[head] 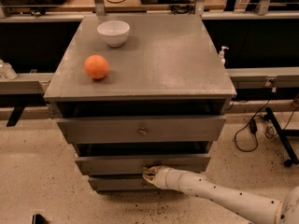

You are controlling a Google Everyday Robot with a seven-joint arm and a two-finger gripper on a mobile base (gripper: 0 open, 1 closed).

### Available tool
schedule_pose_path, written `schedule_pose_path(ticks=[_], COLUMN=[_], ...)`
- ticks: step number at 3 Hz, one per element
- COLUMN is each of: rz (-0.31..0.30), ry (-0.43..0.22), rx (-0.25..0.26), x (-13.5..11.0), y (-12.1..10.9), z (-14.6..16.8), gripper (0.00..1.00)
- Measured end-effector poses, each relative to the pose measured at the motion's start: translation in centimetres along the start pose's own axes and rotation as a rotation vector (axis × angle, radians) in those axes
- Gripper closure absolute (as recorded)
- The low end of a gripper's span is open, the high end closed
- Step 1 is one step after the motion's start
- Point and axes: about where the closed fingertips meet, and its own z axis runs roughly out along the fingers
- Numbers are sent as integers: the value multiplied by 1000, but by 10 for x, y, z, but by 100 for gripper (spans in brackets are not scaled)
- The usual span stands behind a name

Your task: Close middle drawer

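The grey cabinet has three drawers, one above the other. The middle drawer is a wide, shallow grey front that stands slightly out of the cabinet, with a dark gap above it. My gripper is at the centre of that front, against its lower edge, and covers the spot where the knob would be. My white arm reaches in from the lower right. The top drawer, taller and with a round knob, is also pulled out a little.
An orange ball and a white bowl sit on the cabinet top. The bottom drawer shows below my gripper. Cables and a black stand leg lie on the floor at the right.
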Motion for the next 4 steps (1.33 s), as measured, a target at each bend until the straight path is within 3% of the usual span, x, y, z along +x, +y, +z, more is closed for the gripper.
schedule_pose_path(ticks=[4], rz=[8], ry=[-10], rx=[-7], x=[10], y=[-8], z=[14], gripper=[100])
